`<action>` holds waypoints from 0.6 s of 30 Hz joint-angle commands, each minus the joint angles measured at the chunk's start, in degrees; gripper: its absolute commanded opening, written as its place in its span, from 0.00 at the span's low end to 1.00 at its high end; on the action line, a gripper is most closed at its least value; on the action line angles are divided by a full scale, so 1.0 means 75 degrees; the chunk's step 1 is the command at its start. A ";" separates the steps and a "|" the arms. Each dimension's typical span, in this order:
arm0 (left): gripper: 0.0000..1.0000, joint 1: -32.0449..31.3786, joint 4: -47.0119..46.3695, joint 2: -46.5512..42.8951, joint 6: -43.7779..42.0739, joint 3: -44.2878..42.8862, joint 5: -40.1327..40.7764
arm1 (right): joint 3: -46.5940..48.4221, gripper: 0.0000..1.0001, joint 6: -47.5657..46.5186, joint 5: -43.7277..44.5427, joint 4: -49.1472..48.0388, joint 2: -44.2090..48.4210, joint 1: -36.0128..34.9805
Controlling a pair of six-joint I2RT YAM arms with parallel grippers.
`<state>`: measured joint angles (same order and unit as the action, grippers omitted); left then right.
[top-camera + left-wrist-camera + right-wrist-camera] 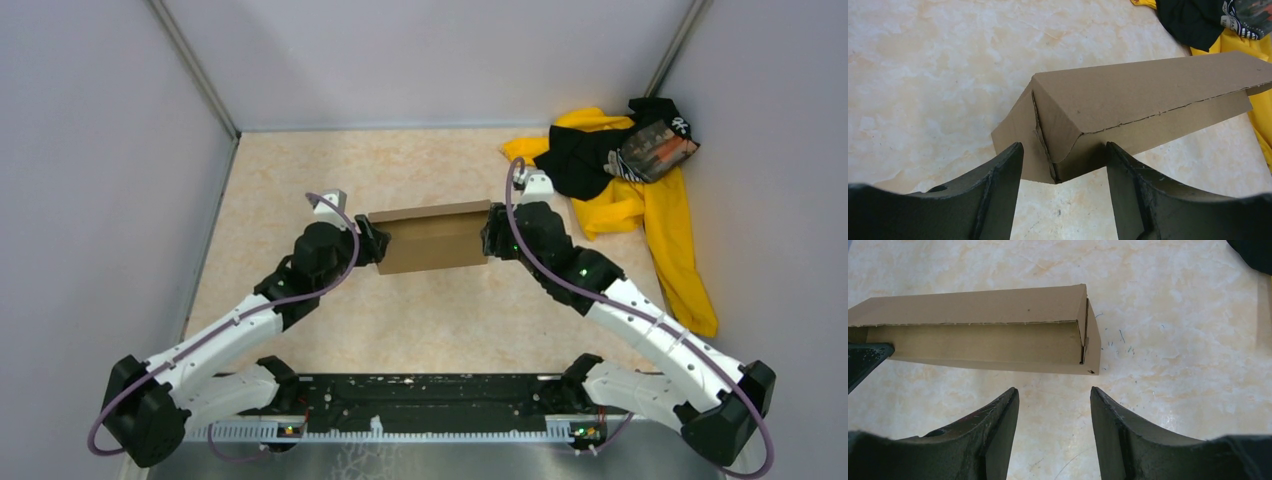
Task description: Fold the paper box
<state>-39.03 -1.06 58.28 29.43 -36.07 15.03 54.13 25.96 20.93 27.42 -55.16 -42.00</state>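
Observation:
The paper box (432,240) is brown cardboard, partly folded, lying mid-table with a long panel bent over its top. My left gripper (375,246) is at its left end. In the left wrist view the left gripper (1063,150) is open, and the box's (1148,95) near corner sits between the fingertips. My right gripper (490,236) is at the box's right end. In the right wrist view the right gripper (1054,390) is open and empty, a little short of the box (983,342). The left finger (863,360) shows at the box's far end.
A yellow-and-black clothing pile (630,170) lies at the back right, and its edge shows in the left wrist view (1218,25). Grey walls close in the left, back and right sides. The black base rail (430,400) runs along the near edge.

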 commanded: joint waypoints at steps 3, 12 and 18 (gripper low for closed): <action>0.68 -0.0105 0.2116 0.0082 -0.0278 0.0365 -0.0419 | 0.0367 0.55 -0.0074 0.0013 -0.0414 -0.0086 -0.0083; 0.72 -0.0100 0.1909 0.0200 -0.0472 -0.0042 -0.0081 | 0.0288 0.55 -0.0027 -0.0047 -0.0558 -0.0192 -0.0079; 0.75 -0.0096 0.1719 0.0359 -0.0567 -0.0268 0.0077 | 0.0339 0.55 -0.0034 -0.0050 -0.0542 -0.0203 -0.0084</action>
<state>-39.13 3.03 58.46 28.34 -38.63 15.46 54.13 25.98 20.69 25.91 -56.75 -42.02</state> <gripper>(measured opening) 0.743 0.546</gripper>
